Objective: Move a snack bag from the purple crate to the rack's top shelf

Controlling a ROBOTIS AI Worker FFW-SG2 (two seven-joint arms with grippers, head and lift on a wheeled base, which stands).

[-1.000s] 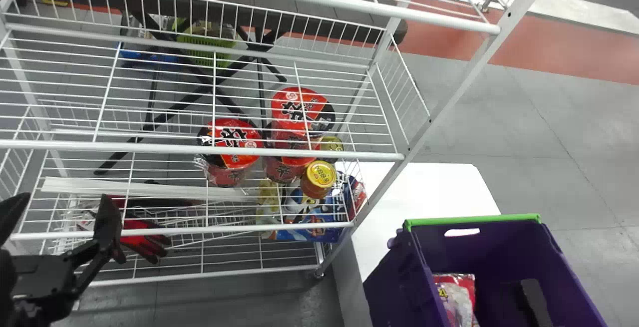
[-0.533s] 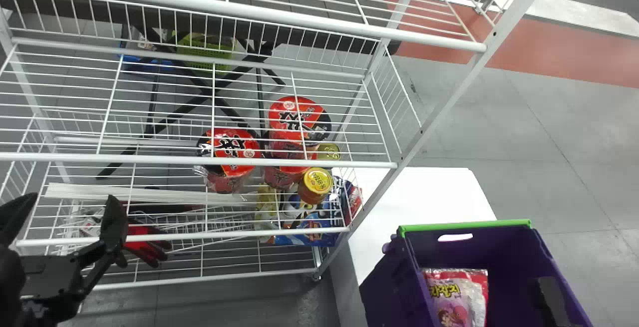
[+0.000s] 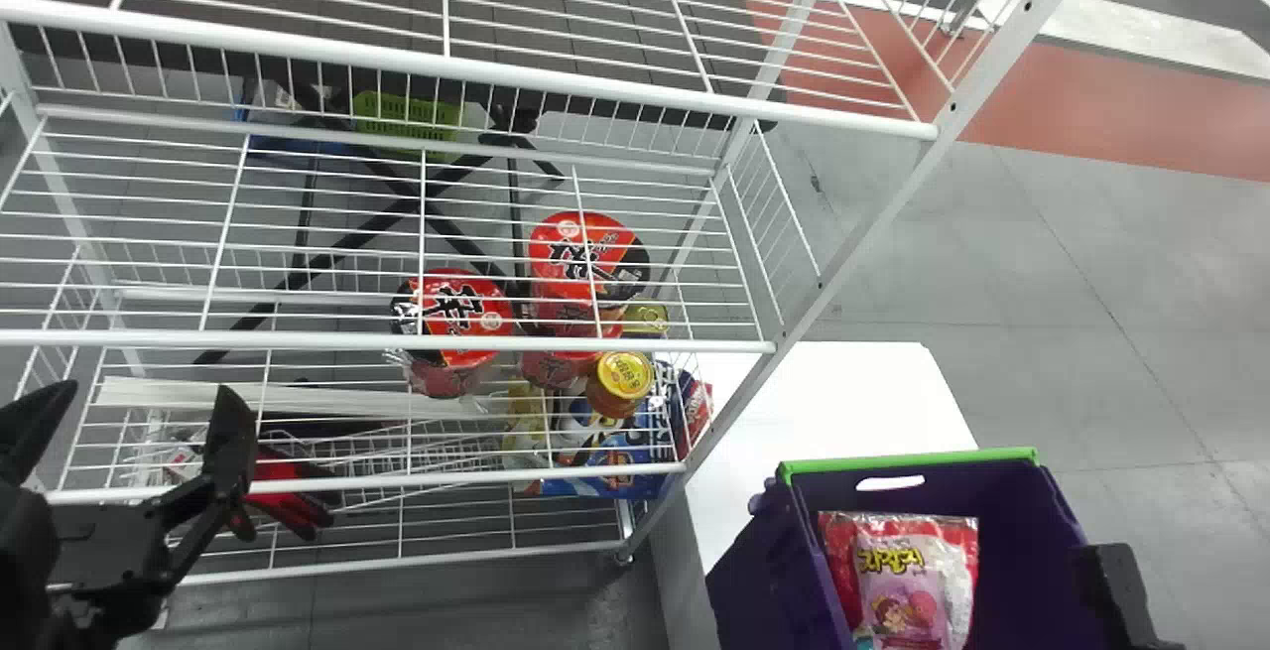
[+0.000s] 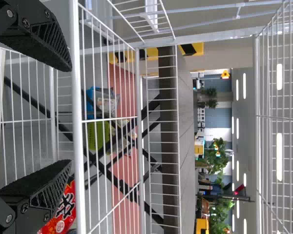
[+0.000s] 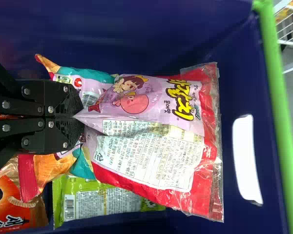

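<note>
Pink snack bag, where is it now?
In the head view, the snack bag is at the right, inside the purple crate; the right wrist view shows the right pincer gripping it, beside a green bag.

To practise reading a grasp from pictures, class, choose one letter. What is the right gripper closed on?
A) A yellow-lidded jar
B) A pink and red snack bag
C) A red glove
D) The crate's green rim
B, because the right gripper is shut on a pinched fold of the pink and red snack bag, inside the purple crate.
</note>
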